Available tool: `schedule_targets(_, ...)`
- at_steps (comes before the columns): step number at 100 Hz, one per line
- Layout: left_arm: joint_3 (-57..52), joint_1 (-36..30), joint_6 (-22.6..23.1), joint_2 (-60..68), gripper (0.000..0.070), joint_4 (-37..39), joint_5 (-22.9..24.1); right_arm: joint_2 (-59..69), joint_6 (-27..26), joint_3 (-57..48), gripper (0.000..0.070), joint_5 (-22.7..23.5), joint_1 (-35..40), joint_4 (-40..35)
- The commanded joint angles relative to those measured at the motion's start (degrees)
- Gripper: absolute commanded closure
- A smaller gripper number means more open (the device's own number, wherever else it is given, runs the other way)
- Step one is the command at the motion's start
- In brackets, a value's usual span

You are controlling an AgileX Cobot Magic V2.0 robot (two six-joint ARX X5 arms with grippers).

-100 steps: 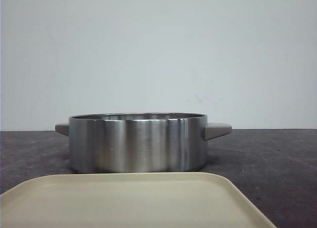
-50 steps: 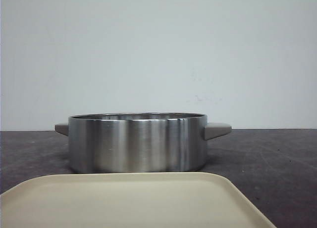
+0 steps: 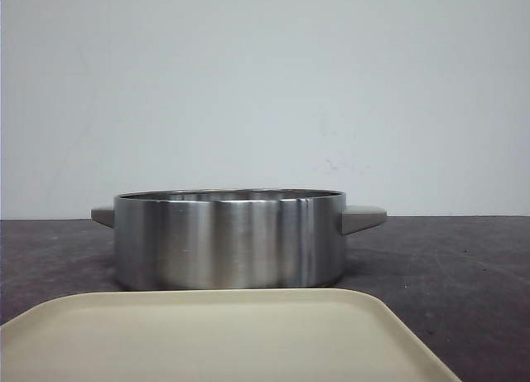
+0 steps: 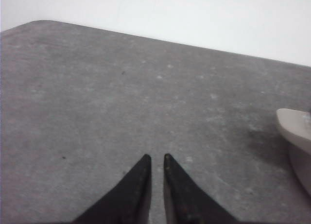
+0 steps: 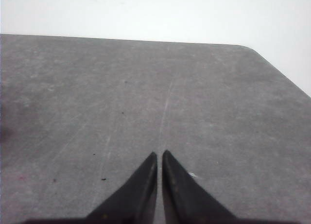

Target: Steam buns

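Nothing has moved since the earlier front frames: pot, tray and bench sit as before.

Buns: none visible in any view; whether any lie inside the pot cannot be told, since its interior is hidden by the wall.

Pot [image 3: 230, 239]: brushed steel, round, low-walled, upright, centre of the front frame, standing on the bench. Two grey handles, one at each side of the rim. One handle [image 4: 295, 128] shows at the right edge of the left wrist frame.

Tray [image 3: 224, 336]: cream, rounded corners, bare surface, filling the lower part of the front frame, just in front of the pot.

Bench [image 3: 464, 266]: dark grey, speckled, with faint pale scratches; a rounded corner shows in each wrist frame.

Left gripper [image 4: 156, 161]: black tapered fingers, nearly closed with a narrow slit between the tips, gripping nothing, above bare bench.

Right gripper [image 5: 159, 156]: black fingers, tips almost together, gripping nothing, above bare bench.

Wall [image 3: 265, 84]: plain pale, behind the bench.
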State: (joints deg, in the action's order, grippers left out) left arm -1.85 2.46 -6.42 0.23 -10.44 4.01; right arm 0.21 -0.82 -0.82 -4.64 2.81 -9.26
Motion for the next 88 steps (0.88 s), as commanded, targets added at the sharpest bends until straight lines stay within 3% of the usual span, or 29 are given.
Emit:
schedule_targets(1, 1.1, 0.2, 3.0, -0.1, 0.07, -0.4, -0.5, 0.0, 0.4, 0.1, 0.0689, -0.1, -0.1, 0.2)
schedule_targets(88, 1.0, 0.2, 2.1, 0.0, 0.07, -0.3, -1.6, 0.0, 0.4, 0.1, 0.0689, -0.1, -0.1, 0.2)
